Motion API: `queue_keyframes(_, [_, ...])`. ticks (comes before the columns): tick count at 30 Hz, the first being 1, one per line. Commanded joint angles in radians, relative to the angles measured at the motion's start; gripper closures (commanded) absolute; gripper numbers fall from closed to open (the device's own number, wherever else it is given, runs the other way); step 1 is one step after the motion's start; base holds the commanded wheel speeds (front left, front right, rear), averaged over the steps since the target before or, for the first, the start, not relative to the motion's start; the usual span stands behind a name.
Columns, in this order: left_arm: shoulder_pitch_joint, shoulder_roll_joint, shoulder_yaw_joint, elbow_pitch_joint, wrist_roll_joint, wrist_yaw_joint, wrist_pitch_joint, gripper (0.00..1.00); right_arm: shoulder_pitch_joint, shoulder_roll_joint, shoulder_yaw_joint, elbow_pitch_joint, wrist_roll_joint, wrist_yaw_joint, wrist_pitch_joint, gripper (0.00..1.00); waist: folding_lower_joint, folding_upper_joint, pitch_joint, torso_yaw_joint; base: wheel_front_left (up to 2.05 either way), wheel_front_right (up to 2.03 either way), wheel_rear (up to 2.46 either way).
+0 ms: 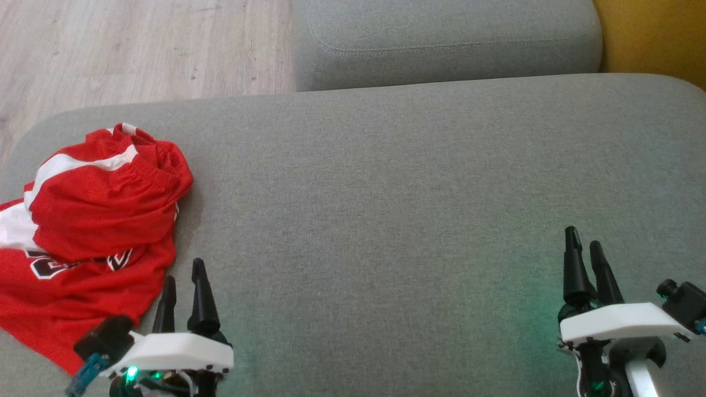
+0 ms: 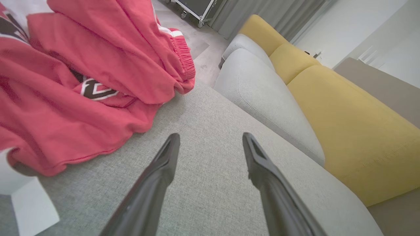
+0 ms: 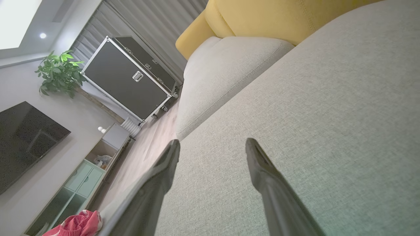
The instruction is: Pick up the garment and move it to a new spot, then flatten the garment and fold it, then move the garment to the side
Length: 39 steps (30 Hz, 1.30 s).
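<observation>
I see the red garment (image 1: 94, 220) lying crumpled at the left end of the grey sofa seat (image 1: 386, 193), with white stripes and a dark logo showing (it is bunched, not flat). My left claw (image 1: 183, 270) hovers just beside its lower right edge, fingers apart with nothing between them. My right claw (image 1: 583, 237) is well apart from it over the right end of the seat, fingers likewise spread and empty.
</observation>
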Motion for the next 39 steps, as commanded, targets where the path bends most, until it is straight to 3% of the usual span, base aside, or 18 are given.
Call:
queue_keyframes(1, [-0.055, 0.019, 0.001, -0.043, 0.042, 0.010, -0.015, 0.00, -0.047, -0.009, 0.022, -0.040, -0.043, 0.008, -0.016, 0.00, 0.0000, 0.0000, 0.000, 0.000, 0.00, 0.00, 0.00])
queue_keyframes(21, [-0.063, 0.036, -0.058, -0.051, 0.292, 0.072, -0.074, 0.00, -0.055, -0.011, 0.086, -0.051, -0.317, 0.011, -0.075, 0.00, 0.0000, 0.0000, 0.002, 0.010, 0.00, 0.00, 0.00])
queue_keyframes(39, [-0.049, 0.038, -0.095, -0.054, 0.523, 0.086, -0.130, 0.00, -0.047, -0.012, 0.103, -0.008, -0.488, 0.014, -0.131, 0.00, 0.0000, 0.0000, -0.020, 0.007, 0.00, 0.00, 0.00])
